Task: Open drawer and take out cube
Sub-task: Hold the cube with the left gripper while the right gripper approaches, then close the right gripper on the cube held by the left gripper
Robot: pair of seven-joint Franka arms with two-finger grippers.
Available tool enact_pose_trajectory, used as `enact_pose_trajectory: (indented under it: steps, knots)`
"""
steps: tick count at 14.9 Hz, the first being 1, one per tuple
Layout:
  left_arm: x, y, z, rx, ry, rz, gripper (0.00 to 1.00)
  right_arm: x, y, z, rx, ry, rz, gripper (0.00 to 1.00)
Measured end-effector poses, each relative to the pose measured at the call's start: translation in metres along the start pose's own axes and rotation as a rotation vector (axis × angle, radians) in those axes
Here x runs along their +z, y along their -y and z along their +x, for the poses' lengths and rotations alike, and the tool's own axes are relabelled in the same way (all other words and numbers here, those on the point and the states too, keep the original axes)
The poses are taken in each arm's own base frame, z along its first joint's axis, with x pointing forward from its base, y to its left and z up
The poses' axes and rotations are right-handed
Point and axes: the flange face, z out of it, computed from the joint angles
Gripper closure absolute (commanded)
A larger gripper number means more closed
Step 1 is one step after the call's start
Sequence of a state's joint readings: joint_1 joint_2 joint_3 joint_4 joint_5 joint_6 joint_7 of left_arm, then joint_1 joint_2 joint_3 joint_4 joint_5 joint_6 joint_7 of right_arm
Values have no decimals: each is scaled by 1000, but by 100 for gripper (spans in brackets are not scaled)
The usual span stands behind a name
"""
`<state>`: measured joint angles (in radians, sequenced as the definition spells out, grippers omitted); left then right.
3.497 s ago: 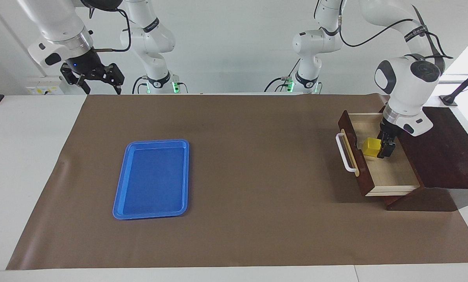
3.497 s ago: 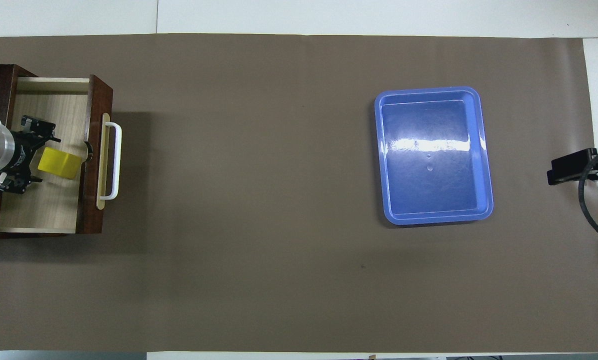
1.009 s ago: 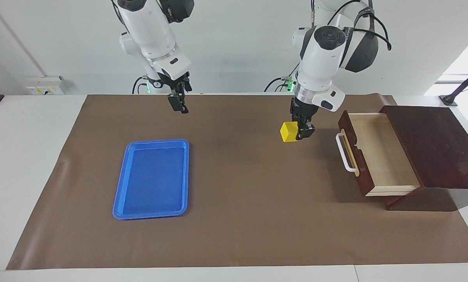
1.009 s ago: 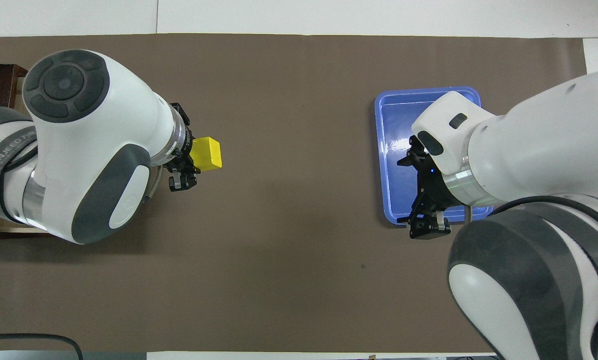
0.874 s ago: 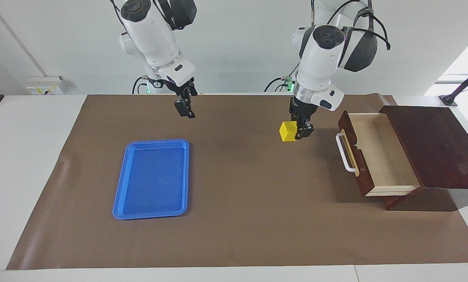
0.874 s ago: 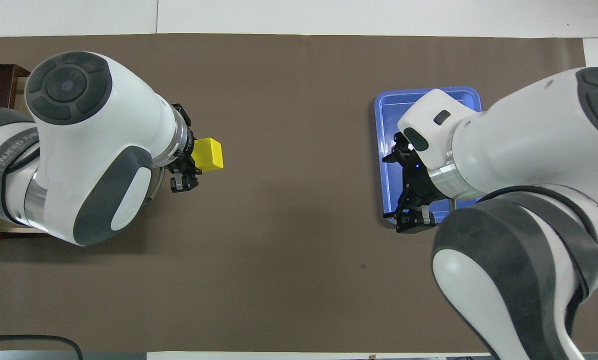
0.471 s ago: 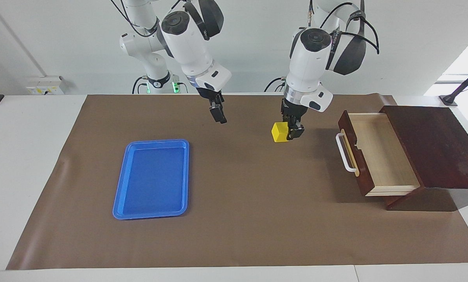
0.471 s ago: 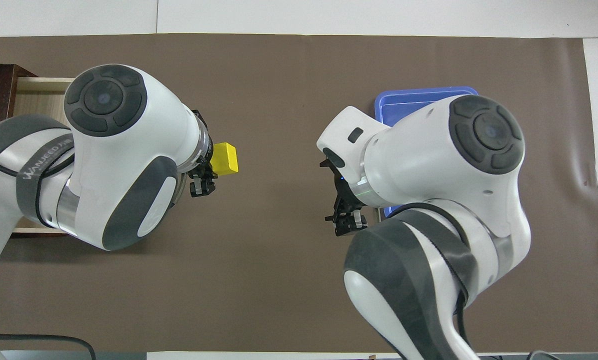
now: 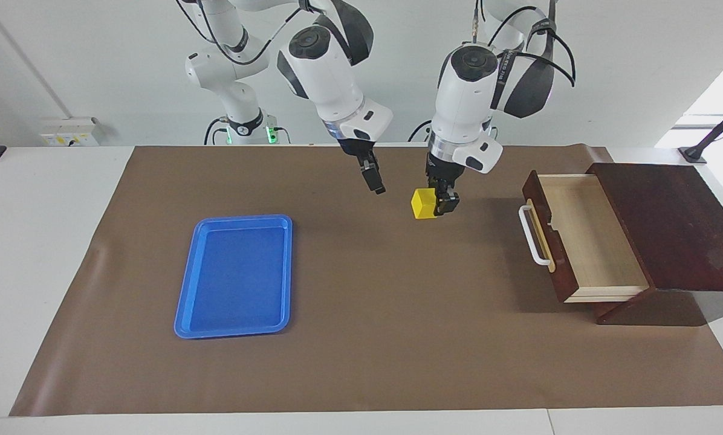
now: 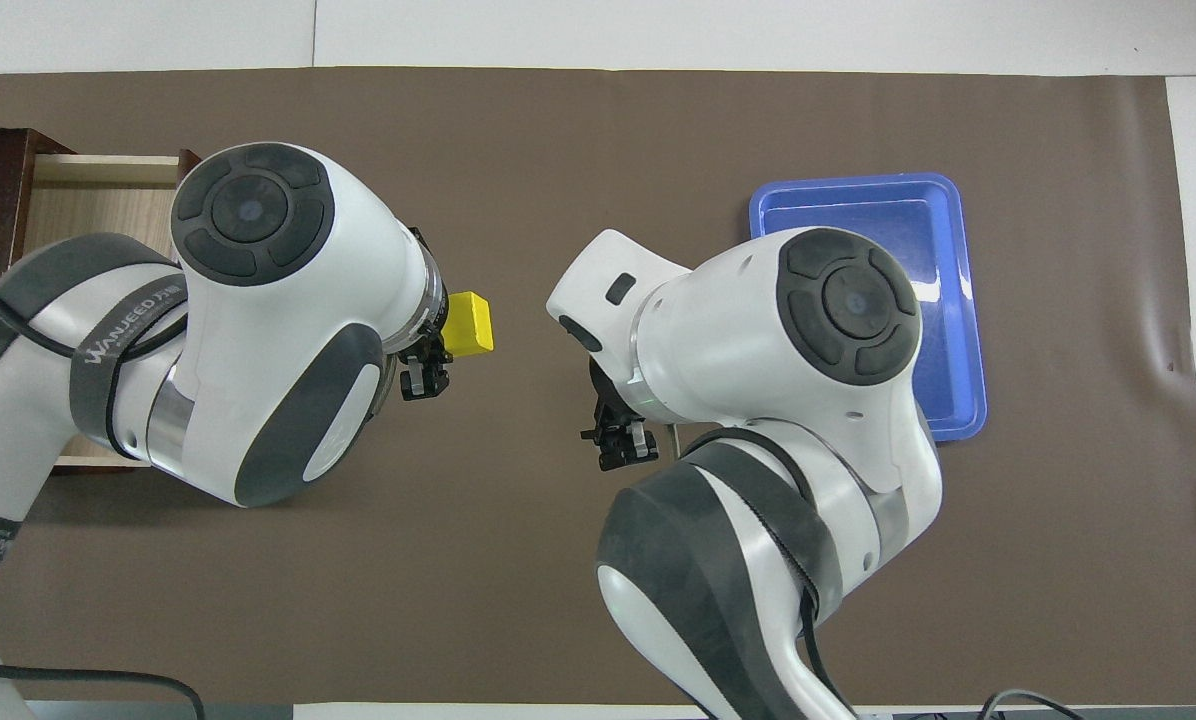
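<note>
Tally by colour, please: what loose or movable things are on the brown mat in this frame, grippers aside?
Yellow: 1, the cube, held in the left gripper above the mat.
Blue: 1, the tray.
Dark reddish-brown: 1, the drawer, pulled open from its box.
Total: 3.

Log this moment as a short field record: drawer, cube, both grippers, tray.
drawer: pulled open from its dark wooden box, pale interior with nothing in it
cube: yellow, held in the air over the brown mat, out of the drawer
left gripper: shut on the cube
right gripper: raised over the mat beside the cube, holding nothing
blue tray: flat on the mat toward the right arm's end, nothing in it
</note>
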<state>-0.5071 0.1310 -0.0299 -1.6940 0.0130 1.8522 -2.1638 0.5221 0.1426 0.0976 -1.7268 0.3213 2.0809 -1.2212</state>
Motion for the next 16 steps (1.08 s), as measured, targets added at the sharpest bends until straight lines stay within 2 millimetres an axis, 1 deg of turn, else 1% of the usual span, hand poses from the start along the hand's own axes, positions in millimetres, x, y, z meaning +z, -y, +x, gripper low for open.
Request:
enact_pose_trajectory:
  steps: [2, 5, 7, 10, 11, 14, 16]
  knots:
    - [0, 0, 0, 0, 0, 0, 100, 6, 3, 13, -5, -12, -14, 0]
    - [0, 0, 0, -1, 0, 1, 100, 4, 3, 21, -1, -34, -33, 0]
    - [1, 0, 0, -1, -1, 1, 100, 3, -1, 24, 9, -40, -40, 0]
    - [1, 0, 0, -2, -1, 2, 100, 12, -9, 24, 15, -36, -24, 0]
    - [1, 0, 1, -3, -1, 2, 100, 11, -13, 25, 21, -41, -12, 0]
    - [1, 0, 1, -3, -2, 2, 100, 3, -14, 30, 30, -72, -14, 0]
    - [1, 0, 1, -3, -2, 2, 100, 2, -15, 30, 29, -74, -14, 0]
